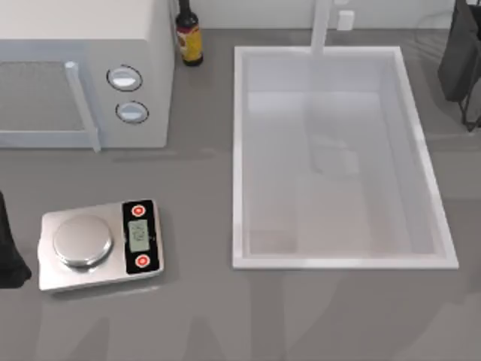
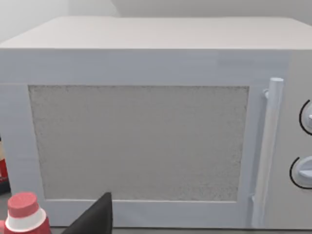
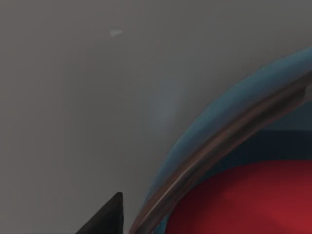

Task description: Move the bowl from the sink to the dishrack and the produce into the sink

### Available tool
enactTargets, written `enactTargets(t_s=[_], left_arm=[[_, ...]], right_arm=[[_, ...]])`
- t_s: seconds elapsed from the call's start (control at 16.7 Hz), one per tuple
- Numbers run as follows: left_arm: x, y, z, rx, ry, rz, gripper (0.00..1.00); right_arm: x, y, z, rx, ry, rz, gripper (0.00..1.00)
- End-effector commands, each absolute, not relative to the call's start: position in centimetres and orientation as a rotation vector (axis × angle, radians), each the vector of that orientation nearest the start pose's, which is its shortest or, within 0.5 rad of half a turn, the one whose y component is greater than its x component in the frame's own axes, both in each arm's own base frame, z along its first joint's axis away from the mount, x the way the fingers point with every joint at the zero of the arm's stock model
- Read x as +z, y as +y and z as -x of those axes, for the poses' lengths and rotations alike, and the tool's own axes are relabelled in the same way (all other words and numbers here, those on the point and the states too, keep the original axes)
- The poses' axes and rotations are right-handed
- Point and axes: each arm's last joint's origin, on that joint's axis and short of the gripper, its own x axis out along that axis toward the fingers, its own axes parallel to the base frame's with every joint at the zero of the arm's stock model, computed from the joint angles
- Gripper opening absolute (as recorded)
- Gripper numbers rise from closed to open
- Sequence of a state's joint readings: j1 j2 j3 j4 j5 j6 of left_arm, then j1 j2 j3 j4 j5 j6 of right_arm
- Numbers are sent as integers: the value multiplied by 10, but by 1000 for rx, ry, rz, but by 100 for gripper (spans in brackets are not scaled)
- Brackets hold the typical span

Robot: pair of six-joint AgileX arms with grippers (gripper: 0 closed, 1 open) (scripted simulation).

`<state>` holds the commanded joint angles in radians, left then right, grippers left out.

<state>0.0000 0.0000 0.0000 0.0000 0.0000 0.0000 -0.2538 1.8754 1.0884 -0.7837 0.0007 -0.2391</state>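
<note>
The white sink (image 1: 346,262) lies right of centre with nothing in its basin. Its pale faucet (image 1: 322,26) stands at the far rim. In the right wrist view the blue bowl (image 3: 229,100) with its reddish-brown rim is very close over a grey surface. Something bright red, the produce (image 3: 243,200), lies inside it. A dark tip of my right gripper (image 3: 105,217) is just outside the bowl's rim. My right arm (image 1: 460,60) hangs at the top view's far right corner, by faint grey wires of the dishrack (image 1: 430,34). My left gripper (image 2: 97,217) faces the microwave door.
A white microwave (image 1: 83,75) fills the far left, with a dark bottle (image 1: 189,34) beside it. A silver kitchen scale (image 1: 101,244) sits at the front left. My left arm (image 1: 9,248) is at the left edge. A red-capped bottle (image 2: 22,212) stands near the left gripper.
</note>
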Motion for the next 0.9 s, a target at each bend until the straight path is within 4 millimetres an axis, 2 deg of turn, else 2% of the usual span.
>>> enactTargets(t_s=[0.24, 0.36, 0.78, 0.9], left_arm=[[160, -1, -106, 0, 0, 0, 100], [160, -1, -106, 0, 0, 0, 100], [160, -1, -106, 0, 0, 0, 100], [160, -1, -106, 0, 0, 0, 100]], right_arm=[[124, -77, -311, -6, 1565, -21, 0], [134, -78, -314, -6, 1562, -19, 0], [211, -78, -312, -5, 1578, -24, 0], [223, -78, -310, -7, 1566, -22, 0]])
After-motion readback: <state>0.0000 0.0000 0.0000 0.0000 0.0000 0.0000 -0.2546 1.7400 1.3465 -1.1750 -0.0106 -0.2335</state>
